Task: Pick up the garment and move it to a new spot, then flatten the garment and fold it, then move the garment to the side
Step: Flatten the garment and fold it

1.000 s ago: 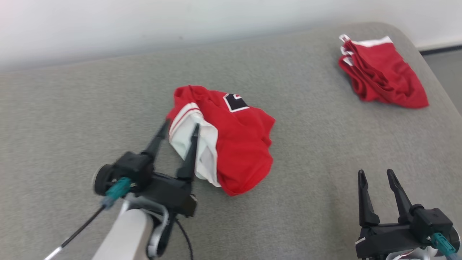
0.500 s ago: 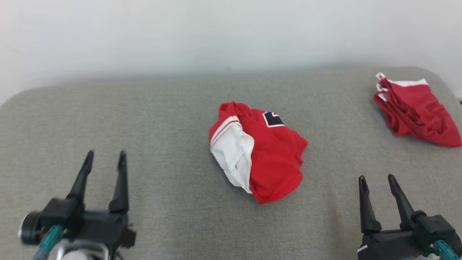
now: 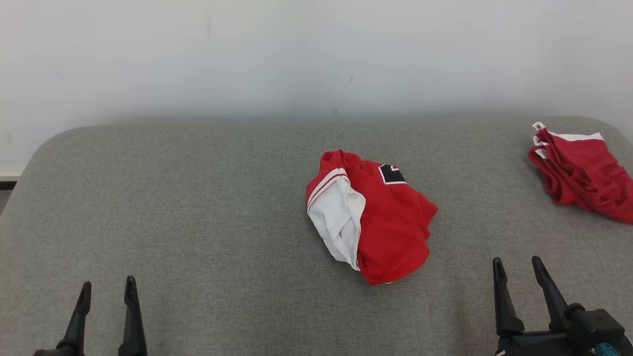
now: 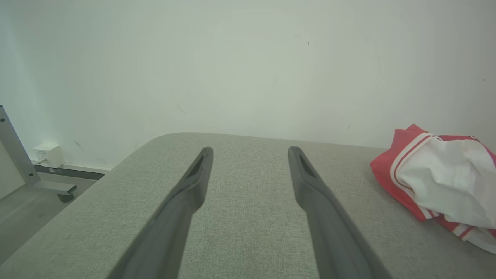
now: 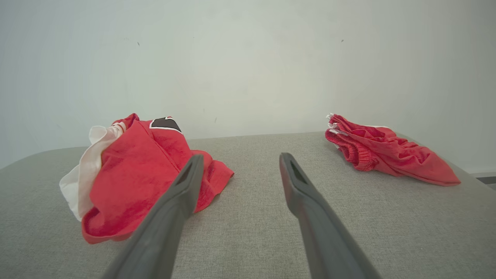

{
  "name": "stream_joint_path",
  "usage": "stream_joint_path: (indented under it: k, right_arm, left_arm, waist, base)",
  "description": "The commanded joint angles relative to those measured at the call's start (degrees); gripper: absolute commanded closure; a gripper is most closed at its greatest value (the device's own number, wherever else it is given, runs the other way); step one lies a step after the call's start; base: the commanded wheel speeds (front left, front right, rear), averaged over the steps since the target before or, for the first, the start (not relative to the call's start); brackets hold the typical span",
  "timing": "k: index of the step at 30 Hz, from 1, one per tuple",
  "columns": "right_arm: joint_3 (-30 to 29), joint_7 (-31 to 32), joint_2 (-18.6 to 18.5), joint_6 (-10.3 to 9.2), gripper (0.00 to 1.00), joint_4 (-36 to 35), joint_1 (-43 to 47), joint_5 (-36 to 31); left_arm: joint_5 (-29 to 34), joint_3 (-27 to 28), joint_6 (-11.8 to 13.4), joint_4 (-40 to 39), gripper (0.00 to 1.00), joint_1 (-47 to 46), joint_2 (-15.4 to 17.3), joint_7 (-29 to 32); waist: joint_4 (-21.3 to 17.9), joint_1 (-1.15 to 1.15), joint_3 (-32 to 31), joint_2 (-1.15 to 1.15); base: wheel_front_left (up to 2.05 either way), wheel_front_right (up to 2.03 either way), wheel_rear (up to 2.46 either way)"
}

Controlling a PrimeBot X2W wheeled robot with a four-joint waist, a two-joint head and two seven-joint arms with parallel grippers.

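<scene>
Fabric in a grey weave covers the round-cornered counter [image 3: 198,207], and near its middle lies the task's garment, a crumpled red sports jersey [image 3: 376,217] with a white panel, red-and-white striped trim and a black patch edged in white. Nothing holds the jersey. It sits bunched in a heap, its white panel turned toward the robot's left, the black patch on the far side of the heap, and the red body slumping toward the right and the near side.

Well to the left of the jersey and nearer the robot, the left gripper [image 3: 108,283] points its two long dark fingers away from the robot. Its jaws stand wide apart with only bare counter between them. In the left wrist view the jersey [image 4: 445,182] lies off to the right of that gripper [image 4: 251,150], clear of both fingers.

To the right of the jersey and nearer the robot is the right gripper [image 3: 516,260], also pointing away, its jaws spread wide and holding nothing. In the right wrist view its left finger overlaps the red edge of the jersey [image 5: 131,182]; whether they touch I cannot tell.

Far to the right of the jersey, near the counter's far right corner, rests a second red garment with white edging [image 3: 581,180], folded into a flattish, rumpled pile. Beyond the jersey rises a plain white wall [image 3: 247,59].
</scene>
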Motion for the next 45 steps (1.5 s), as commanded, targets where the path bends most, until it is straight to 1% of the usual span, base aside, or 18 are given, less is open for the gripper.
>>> stream_joint_path:
  k: [1,6,11,12,18,24,26,31,35,36,37,38,39,42,45]
  right_arm:
    - [-0.1,0.0,0.0,-0.13,0.00,-0.1,0.6,0.2]
    - [0.4,0.4,0.0,-0.13,0.00,-0.3,-0.3,0.3]
    - [0.9,0.5,0.1,-0.13,0.00,-0.5,-1.2,0.2]
    - [1.1,0.5,0.2,-0.13,0.00,-0.5,-1.5,0.2]
    - [1.6,0.2,0.8,-0.13,0.00,-0.1,-2.6,0.2]
    - [1.2,-0.4,1.3,-0.13,0.00,0.9,-2.9,0.6]
    - [1.0,-0.5,1.5,-0.13,0.00,1.2,-3.1,0.8]
    - [1.4,-0.8,1.8,-0.13,0.00,1.8,-3.9,1.0]
    - [1.5,-0.9,1.9,-0.13,0.00,2.1,-4.3,0.9]
    - [1.4,-0.9,1.9,-0.13,0.00,2.1,-4.4,0.8]
    - [1.4,-0.9,1.9,-0.13,0.00,2.1,-4.4,0.8]
    - [1.3,-0.9,1.9,-0.13,0.00,2.1,-4.5,0.8]
    - [1.3,-0.9,1.9,-0.13,0.00,2.1,-4.5,0.7]
    - [1.2,-0.9,2.0,-0.13,0.00,2.1,-4.5,0.6]
    - [0.4,-0.9,2.0,-0.13,0.00,1.7,-3.5,0.2]
  left_arm:
    - [0.5,0.2,-0.1,-0.3,0.00,0.4,-0.1,-0.2]
    - [1.4,0.0,-1.2,0.2,0.00,-1.3,-1.0,-0.2]
    - [2.6,-4.6,-4.0,2.2,0.00,-7.3,-2.1,0.1]
    - [2.6,-5.6,-4.4,2.6,0.00,-9.2,-2.9,0.2]
    - [2.5,-10.7,-7.0,7.7,0.00,-19.0,-5.4,2.1]
    - [2.1,-14.2,-8.1,13.1,0.00,-25.4,-6.4,5.0]
    - [1.8,-15.5,-8.5,14.4,0.00,-26.9,-6.8,5.9]
    - [2.3,-18.1,-8.9,18.2,0.00,-29.1,-6.6,8.3]
    - [1.9,-18.8,-8.9,21.5,0.00,-30.2,-6.6,9.6]
    - [2.0,-18.9,-8.8,22.3,0.17,-30.4,-6.5,9.9]
    - [2.0,-18.9,-8.8,22.3,0.17,-30.4,-6.5,9.9]
    - [2.0,-18.9,-8.8,22.9,0.67,-30.6,-6.4,9.7]
    - [1.8,-18.7,-8.7,23.5,1.00,-30.8,-6.4,9.5]
    - [1.3,-18.1,-8.0,25.4,1.00,-31.3,-6.2,8.7]
    - [0.6,-17.7,-8.1,25.4,1.00,-31.7,-6.5,7.1]
  waist:
    - [0.0,0.00,0.0,0.00]
    - [-0.5,0.00,0.4,0.00]
    - [-2.3,0.00,1.7,0.00]
    - [-2.9,0.00,2.1,0.00]
    - [-7.2,0.00,4.4,0.00]
    - [-11.8,0.00,6.5,0.00]
    - [-12.8,0.00,7.0,0.00]
    - [-15.2,0.00,8.0,0.00]
    - [-16.7,0.00,8.5,0.00]
    - [-16.9,0.00,8.6,0.00]
    - [-16.9,0.00,8.6,0.00]
    - [-17.1,0.00,8.6,0.00]
    - [-17.3,0.00,8.7,0.00]
    - [-17.5,0.00,8.6,0.00]
    - [-16.7,0.00,7.8,0.00]
  base:
    - [0.00,0.00,0.00]
    - [0.00,0.00,0.00]
    - [0.00,0.00,0.00]
    - [0.00,0.00,0.00]
    - [0.00,0.00,0.00]
    - [0.00,0.00,0.00]
    - [0.00,0.00,0.00]
    - [0.00,0.00,0.00]
    - [0.00,0.00,0.00]
    - [0.00,0.00,0.00]
    - [0.00,0.00,0.00]
    - [0.00,0.00,0.00]
    - [0.00,0.00,0.00]
    - [0.00,0.00,0.00]
    - [0.00,0.00,0.00]
